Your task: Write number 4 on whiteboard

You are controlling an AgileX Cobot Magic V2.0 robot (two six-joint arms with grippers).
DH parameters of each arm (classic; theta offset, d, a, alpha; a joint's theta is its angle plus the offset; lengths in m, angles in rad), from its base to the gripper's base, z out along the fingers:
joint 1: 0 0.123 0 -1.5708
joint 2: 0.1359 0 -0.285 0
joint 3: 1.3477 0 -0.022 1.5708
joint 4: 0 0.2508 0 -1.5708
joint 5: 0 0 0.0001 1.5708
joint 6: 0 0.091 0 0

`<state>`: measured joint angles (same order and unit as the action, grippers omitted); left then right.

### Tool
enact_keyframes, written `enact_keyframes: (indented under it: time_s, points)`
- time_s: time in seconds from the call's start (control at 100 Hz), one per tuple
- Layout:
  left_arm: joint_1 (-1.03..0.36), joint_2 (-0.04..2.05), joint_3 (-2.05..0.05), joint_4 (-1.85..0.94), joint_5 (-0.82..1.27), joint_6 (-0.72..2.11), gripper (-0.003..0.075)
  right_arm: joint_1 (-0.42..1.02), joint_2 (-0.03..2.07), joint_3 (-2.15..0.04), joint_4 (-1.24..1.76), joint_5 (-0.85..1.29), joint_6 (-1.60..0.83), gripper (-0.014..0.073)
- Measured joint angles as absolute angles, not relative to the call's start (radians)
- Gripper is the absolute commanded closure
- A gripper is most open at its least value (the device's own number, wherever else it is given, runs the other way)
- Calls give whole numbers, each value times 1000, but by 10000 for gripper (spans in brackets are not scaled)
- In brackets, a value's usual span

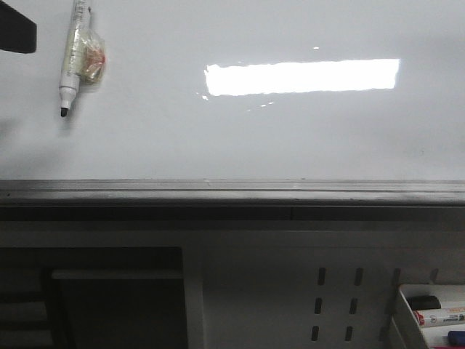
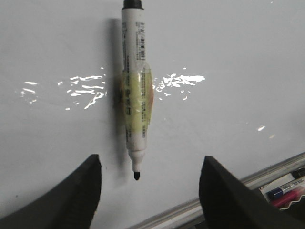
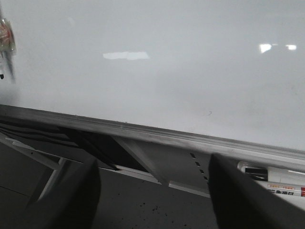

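We see the whiteboard (image 1: 232, 138) bare, no number 4 on it yet, so writing hasn't begun. A marker (image 1: 73, 54) hangs at the upper left of the front frame, uncapped, tip down, a yellowish taped pad around its barrel. Our left end effector (image 2: 150, 191) sits part open left of the marker's barrel, fingers apart from it; we judge the pickup comes next, calling for a move down and right and a squeeze on the barrel. The right end effector (image 3: 155, 195) is part open too, empty, low by the board's grey edge (image 3: 157, 133). The wrist views show the fingers; the front frame shows only a left fingertip.
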<state>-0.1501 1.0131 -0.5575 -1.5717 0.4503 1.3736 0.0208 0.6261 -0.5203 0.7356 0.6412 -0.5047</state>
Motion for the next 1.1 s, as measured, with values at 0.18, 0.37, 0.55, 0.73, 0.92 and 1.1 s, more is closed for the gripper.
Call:
enact_keyframes:
  time_s: [0.18, 0.37, 0.55, 0.73, 0.92, 1.1]
  points:
    - [-150, 1152, -635, -1617, 494, 1442, 323, 21, 626, -520, 738, 641, -505, 158]
    - [-150, 1265, -709, -1621, 504, 1451, 323, 21, 626, -520, 738, 641, -505, 158]
    - [-150, 1322, -749, -1623, 539, 1465, 346, 21, 626, -520, 740, 641, -505, 158]
    - [-150, 1333, -756, -1624, 538, 1475, 571, 21, 626, -520, 740, 641, -505, 158]
    - [-150, 1338, -756, -1610, 537, 1482, 741, 21, 626, -520, 740, 641, -505, 158]
    - [-150, 1332, -756, -1570, 575, 1514, 741, 21, 626, -520, 740, 645, -505, 158]
